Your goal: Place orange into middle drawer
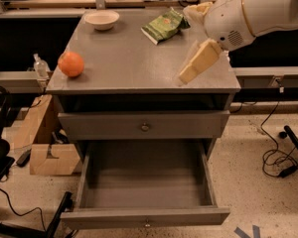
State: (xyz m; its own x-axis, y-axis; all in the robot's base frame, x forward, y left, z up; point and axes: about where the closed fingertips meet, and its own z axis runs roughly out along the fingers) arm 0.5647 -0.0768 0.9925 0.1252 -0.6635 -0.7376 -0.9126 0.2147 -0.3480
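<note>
The orange (pixel 71 64) sits on the grey cabinet top (pixel 134 58) near its front left corner. The open drawer (pixel 145 180) is the lowest one, pulled fully out, with a bare grey inside and a small knob on its front panel. My gripper (pixel 198 62) hangs from the white arm over the right part of the cabinet top, far to the right of the orange. It holds nothing that I can see.
A white bowl (pixel 102 19) stands at the back left of the top and a green snack bag (pixel 164 25) at the back middle. A closed knobbed drawer front (pixel 145 126) is above the open drawer. Cardboard boxes (pixel 52 157) stand on the floor at left, cables (pixel 280 157) at right.
</note>
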